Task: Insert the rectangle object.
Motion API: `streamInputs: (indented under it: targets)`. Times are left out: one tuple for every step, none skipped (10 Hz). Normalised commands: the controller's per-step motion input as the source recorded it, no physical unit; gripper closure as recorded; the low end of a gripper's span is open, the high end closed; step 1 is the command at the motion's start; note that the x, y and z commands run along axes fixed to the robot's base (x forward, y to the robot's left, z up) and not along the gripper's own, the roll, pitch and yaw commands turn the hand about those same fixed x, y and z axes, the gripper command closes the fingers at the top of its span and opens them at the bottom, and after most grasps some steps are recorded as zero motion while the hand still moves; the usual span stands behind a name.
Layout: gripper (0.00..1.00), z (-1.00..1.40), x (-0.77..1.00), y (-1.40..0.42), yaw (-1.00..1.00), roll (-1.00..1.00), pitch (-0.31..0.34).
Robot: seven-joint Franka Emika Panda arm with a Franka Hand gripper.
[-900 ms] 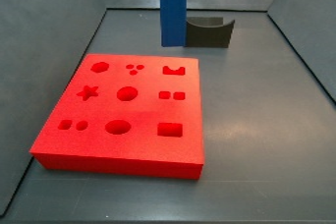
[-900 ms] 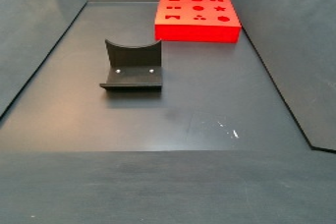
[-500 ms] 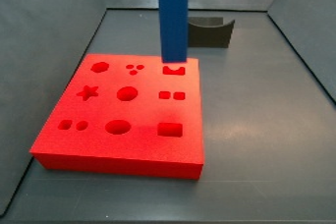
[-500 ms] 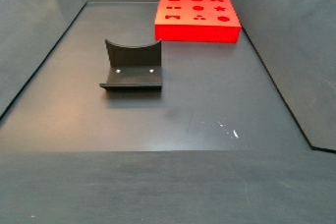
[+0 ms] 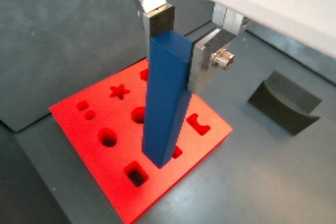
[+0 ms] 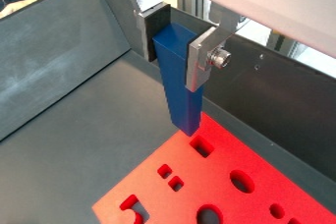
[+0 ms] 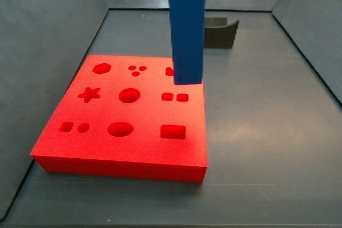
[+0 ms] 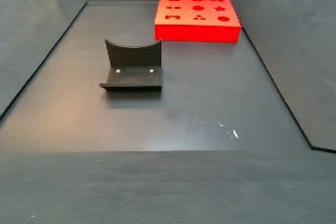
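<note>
- Clamped on the upper end of the blue bar [image 5: 168,95]: the gripper [image 5: 182,41], silver fingers [image 6: 202,59] pressed against two opposite faces, up over the red board [image 7: 100,112].
- Hanging straight down from the gripper in both wrist views, long axis upright, free lower end pointing at the board and clear of it.
- In a side view, lower end over the board's edge nearest the dark curved holder [image 7: 221,32].
- Rectangular hole [image 5: 137,176] off to one side of the tip; probably a sideways shift before lowering.
- No gripper visible in a side view, only board [image 8: 197,18], holder and the bar's tip at the top edge.
</note>
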Motion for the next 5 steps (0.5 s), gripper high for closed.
streamInputs:
  targets:
    - [1.0, 0.0, 0.15, -0.35, 0.04, 0.5, 0.126]
    - [1.0, 0.0, 0.23, -0.2, 0.0, 0.05, 0.009]
    - [1.0, -0.07, 0.13, -0.11, 0.0, -0.02, -0.01]
    - [1.0, -0.17, 0.2, -0.11, 0.0, -0.03, -0.024]
    - [1.0, -0.24, 0.25, -0.1, 0.0, 0.0, -0.019]
